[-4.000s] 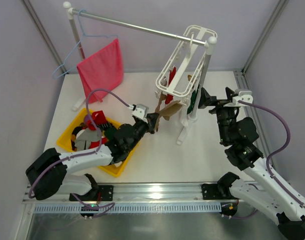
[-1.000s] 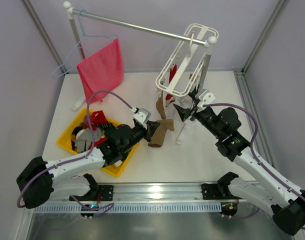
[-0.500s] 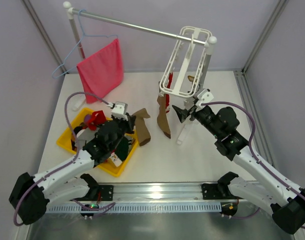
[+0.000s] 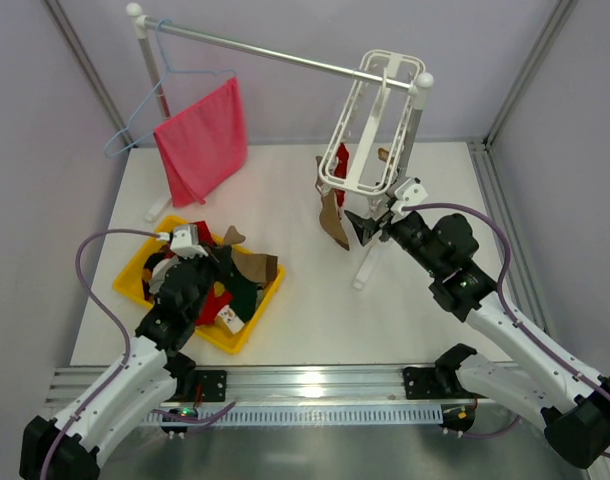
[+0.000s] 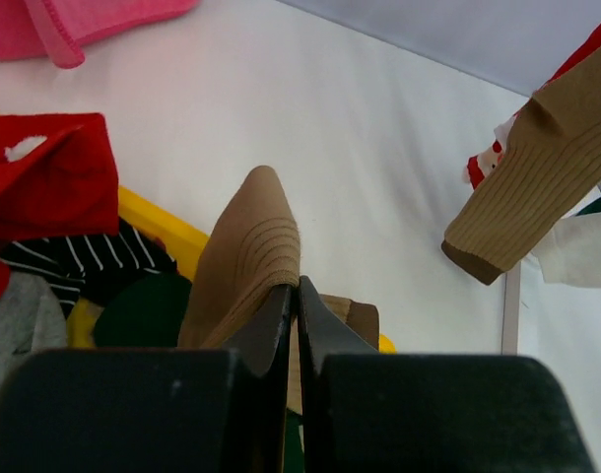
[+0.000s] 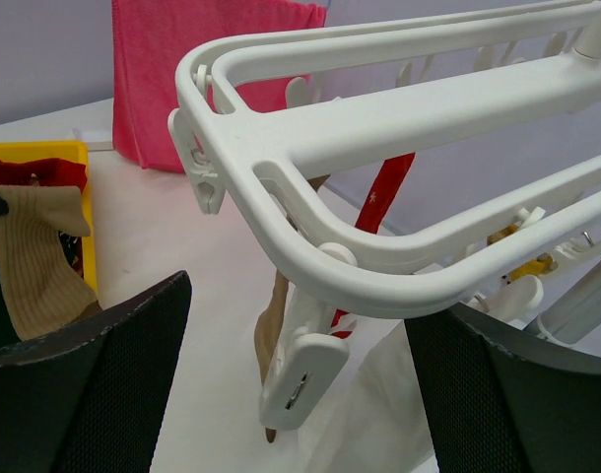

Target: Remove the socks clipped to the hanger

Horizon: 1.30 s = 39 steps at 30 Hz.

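Note:
The white hanger [image 4: 370,120] hangs from the rail, with a tan-brown sock [image 4: 332,215] and a red sock [image 4: 340,160] clipped to it. My right gripper [image 4: 367,226] is open just below the frame's near corner. In the right wrist view its wide-apart fingers [image 6: 84,374] flank a white clip [image 6: 300,379] on the hanger [image 6: 379,128], which holds white fabric, with the tan sock [image 6: 271,330] and the red sock [image 6: 384,197] behind. My left gripper [image 4: 231,265] is shut on another tan sock [image 5: 246,256] over the yellow bin [image 4: 135,265].
The bin [image 5: 158,222] holds several socks, among them a red one [image 5: 54,177] and dark green ones. A large pink-red cloth [image 4: 200,140] and a light-blue wire hanger [image 4: 150,90] hang at the rail's left end. The rail's white post [image 4: 370,255] stands beside my right gripper.
My left arm has swung left with the tan sock, from the table's middle to over the yellow bin. The right arm has stayed at the hanger.

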### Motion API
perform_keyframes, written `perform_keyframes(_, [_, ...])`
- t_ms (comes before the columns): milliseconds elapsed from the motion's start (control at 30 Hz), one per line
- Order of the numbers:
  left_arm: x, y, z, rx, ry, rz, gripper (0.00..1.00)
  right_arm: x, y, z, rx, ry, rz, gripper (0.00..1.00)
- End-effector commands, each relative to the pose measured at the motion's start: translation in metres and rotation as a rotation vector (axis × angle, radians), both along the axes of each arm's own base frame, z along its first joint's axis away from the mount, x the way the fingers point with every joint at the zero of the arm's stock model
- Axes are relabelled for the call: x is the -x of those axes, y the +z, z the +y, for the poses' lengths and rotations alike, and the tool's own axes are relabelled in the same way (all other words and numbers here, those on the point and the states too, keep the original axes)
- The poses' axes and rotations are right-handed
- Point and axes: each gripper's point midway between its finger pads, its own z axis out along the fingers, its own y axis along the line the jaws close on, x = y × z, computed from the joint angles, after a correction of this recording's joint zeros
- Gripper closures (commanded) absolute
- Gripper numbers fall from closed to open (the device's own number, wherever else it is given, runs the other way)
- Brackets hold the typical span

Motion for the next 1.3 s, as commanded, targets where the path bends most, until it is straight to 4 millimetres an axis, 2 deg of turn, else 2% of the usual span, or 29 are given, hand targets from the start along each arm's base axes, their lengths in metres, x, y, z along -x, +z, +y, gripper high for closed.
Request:
perform_keyframes(0, [0.011,0.004,0.013,0.073,0.054,-0.024,1.0,0.001,0.017,-0.005,-0.031,-0.018,-0.046,0.13])
perform_keyframes(33, [0.015,-0.004,0.016,0.074,0.066,0.006,1.0,0.001,0.015,-0.005,-0.028,-0.016,-0.042,0.13])
perform_keyframes(133, [0.021,-0.01,0.023,0.086,0.094,0.018,1.0,-0.001,0.014,-0.003,-0.028,-0.013,-0.038,0.13])
perform_keyframes(333, [0.025,-0.032,0.03,0.063,0.132,0.1,1.0,-0.002,0.013,-0.001,-0.028,-0.006,-0.03,0.13])
perform_keyframes(667, [0.023,-0.035,0.028,0.052,0.127,0.112,1.0,-0.001,0.015,-0.004,-0.029,-0.019,-0.039,0.12])
perform_keyframes(733, [0.023,-0.033,0.03,0.043,0.138,0.116,0.74,-0.001,0.014,-0.004,-0.029,-0.017,-0.037,0.12])
perform_keyframes(767, [0.023,-0.034,0.032,0.038,0.15,0.121,0.43,-0.001,0.014,-0.003,-0.028,-0.018,-0.038,0.12])
perform_keyframes(800, [0.022,-0.033,0.033,0.039,0.158,0.122,0.33,-0.002,0.014,-0.003,-0.027,-0.018,-0.037,0.12])
perform_keyframes(833, [0.022,-0.033,0.034,0.037,0.165,0.125,0.13,-0.002,0.013,-0.003,-0.026,-0.018,-0.036,0.12])
perform_keyframes(867, [0.023,-0.035,0.037,0.031,0.175,0.135,0.01,-0.002,0.012,-0.003,-0.024,-0.018,-0.033,0.12])
perform_keyframes(1000, [0.026,-0.036,0.048,0.026,0.231,0.144,0.0,-0.003,0.012,-0.003,-0.023,-0.019,-0.034,0.12])
perform_keyframes(1133, [0.029,-0.028,0.065,0.023,0.314,0.106,0.0,-0.003,0.013,-0.003,-0.025,-0.021,-0.036,0.12])
perform_keyframes(1267, [0.029,-0.005,0.083,-0.015,0.389,0.042,0.0,-0.005,0.012,-0.003,-0.025,-0.025,-0.035,0.12])
